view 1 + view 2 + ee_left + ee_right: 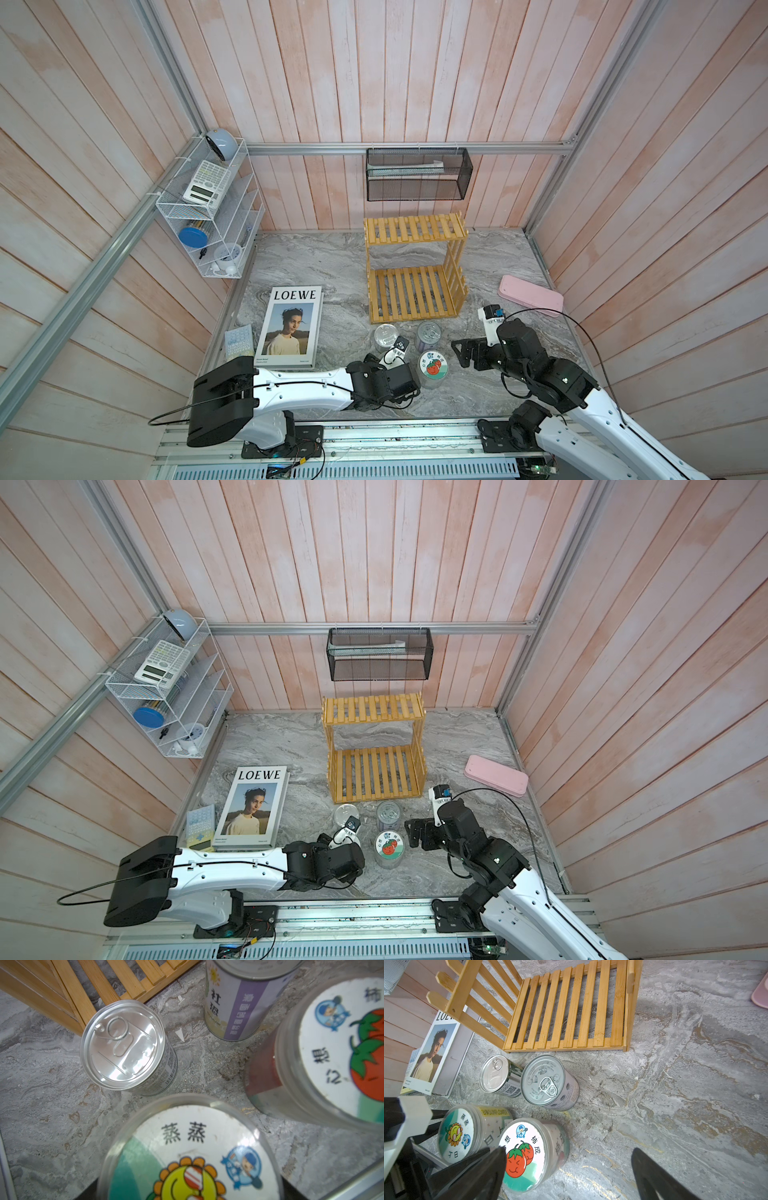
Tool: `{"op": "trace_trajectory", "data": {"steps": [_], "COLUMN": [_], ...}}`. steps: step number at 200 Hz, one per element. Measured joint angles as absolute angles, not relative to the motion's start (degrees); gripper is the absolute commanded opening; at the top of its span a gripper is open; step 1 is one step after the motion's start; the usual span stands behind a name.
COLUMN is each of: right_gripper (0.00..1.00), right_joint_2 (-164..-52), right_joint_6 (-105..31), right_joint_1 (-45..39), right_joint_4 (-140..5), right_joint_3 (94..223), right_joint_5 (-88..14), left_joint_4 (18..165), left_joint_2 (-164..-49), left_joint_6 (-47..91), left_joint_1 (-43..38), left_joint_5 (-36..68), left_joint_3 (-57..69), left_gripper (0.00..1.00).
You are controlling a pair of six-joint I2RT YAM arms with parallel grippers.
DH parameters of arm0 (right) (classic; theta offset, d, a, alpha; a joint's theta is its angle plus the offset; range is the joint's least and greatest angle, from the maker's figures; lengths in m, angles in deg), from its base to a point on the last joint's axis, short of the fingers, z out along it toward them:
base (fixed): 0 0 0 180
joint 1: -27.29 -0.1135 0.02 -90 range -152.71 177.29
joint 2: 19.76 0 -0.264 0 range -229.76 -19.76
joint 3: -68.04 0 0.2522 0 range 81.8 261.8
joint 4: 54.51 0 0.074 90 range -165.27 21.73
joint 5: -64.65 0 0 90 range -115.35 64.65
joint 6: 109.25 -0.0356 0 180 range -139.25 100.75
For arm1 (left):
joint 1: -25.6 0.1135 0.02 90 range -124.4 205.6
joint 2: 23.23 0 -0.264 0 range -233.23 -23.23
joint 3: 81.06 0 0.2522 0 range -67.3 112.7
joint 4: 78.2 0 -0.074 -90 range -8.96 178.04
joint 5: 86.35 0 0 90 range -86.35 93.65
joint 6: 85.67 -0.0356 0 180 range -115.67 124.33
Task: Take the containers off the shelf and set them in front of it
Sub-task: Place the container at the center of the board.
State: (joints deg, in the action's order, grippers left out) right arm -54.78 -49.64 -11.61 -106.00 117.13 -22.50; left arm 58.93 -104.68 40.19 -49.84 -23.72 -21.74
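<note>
Four containers stand on the grey marble table [311, 266] just in front of the wooden shelf [411, 291], whose two tiers are bare: the plain tin [494, 1073], the purple tin [429, 334], the tomato jar [433, 368] and the sunflower jar [456, 1132]. The task looks all but done. The left gripper [380, 360] hangs over the sunflower jar and clasps it. The right gripper [568, 1152] gapes empty beside the tomato jar. Next, I judge, both arms must lift clear without nudging the tight cluster. Pink plank walls [415, 83] close in the table.
</note>
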Motion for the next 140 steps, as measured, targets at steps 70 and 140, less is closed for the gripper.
{"op": "trace_trajectory", "data": {"steps": [70,140], "right_gripper": [0.98,0.98], "right_joint_2": [-54.8,-55.3], "right_joint_6": [-49.6,-49.6], "right_joint_1": [-11.6,-10.9], "right_joint_4": [-106.0,-105.7], "right_joint_3": [117.1,117.1], "right_joint_5": [-22.7,-22.7], "left_joint_4": [59.0,53.7], "left_joint_2": [-104.2,-96.8], "left_joint_6": [40.8,39.9], "left_joint_1": [-49.8,-49.9], "left_joint_5": [-24.8,-28.3], "left_joint_3": [-21.8,-18.6], "left_gripper": [1.0,1.0]}}
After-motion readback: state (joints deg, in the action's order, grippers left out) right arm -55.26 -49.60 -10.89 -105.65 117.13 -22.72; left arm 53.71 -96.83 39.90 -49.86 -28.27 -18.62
